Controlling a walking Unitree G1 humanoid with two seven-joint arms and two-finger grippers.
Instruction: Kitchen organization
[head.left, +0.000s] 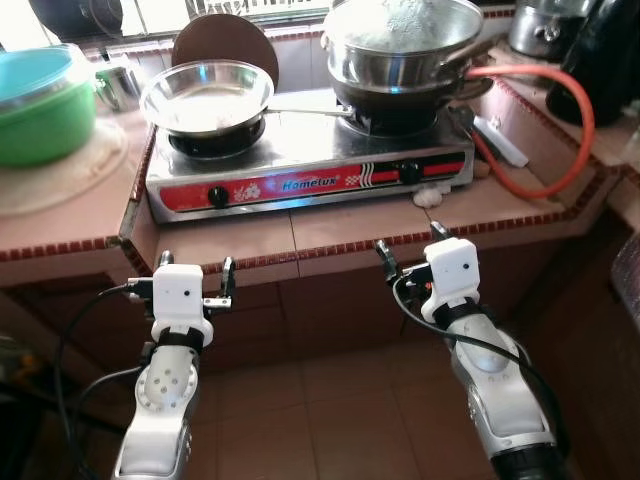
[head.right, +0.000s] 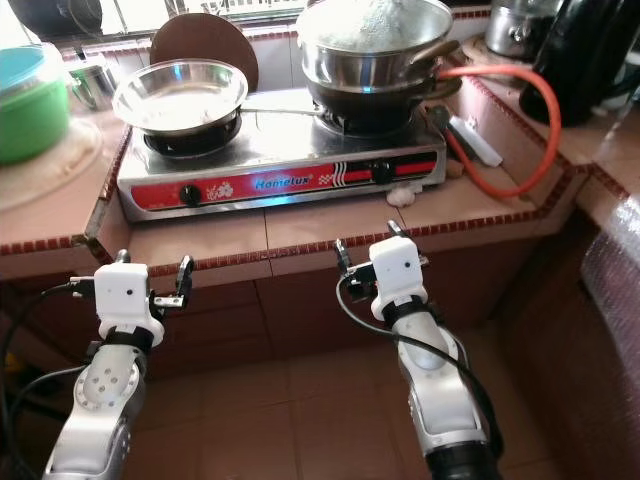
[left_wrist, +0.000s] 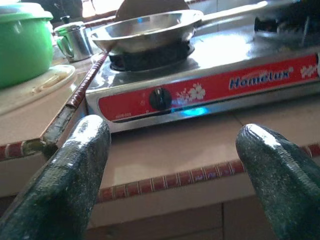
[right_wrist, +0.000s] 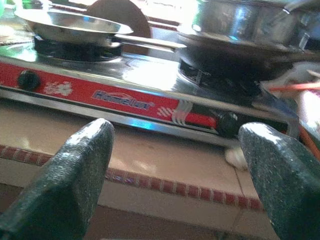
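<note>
Both grippers, left (head.left: 196, 272) & right (head.left: 409, 247), hang open w/ nothing held at the counter (head.left: 330, 225) edge, facing the stove (head.left: 310, 165) w/ an empty steel pan (head.left: 207, 96) on its left burner & a lidded pot (head.left: 405, 45) on its right.

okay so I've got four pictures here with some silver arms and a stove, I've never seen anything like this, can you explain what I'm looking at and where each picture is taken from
This is a humanoid robot standing before a kitchen counter. The two wide pictures come from cameras in its head, looking down at its own silver arms. The left gripper and right gripper each have two black fingers, spread open and holding nothing. The two close pictures come from cameras on the wrists, looking out between those fingers.

On the counter sits a red-fronted two-burner gas stove. Its left burner carries an empty steel pan, its right burner a big covered pot. An orange gas hose runs off to the right, and a green container stands on the left.
</note>
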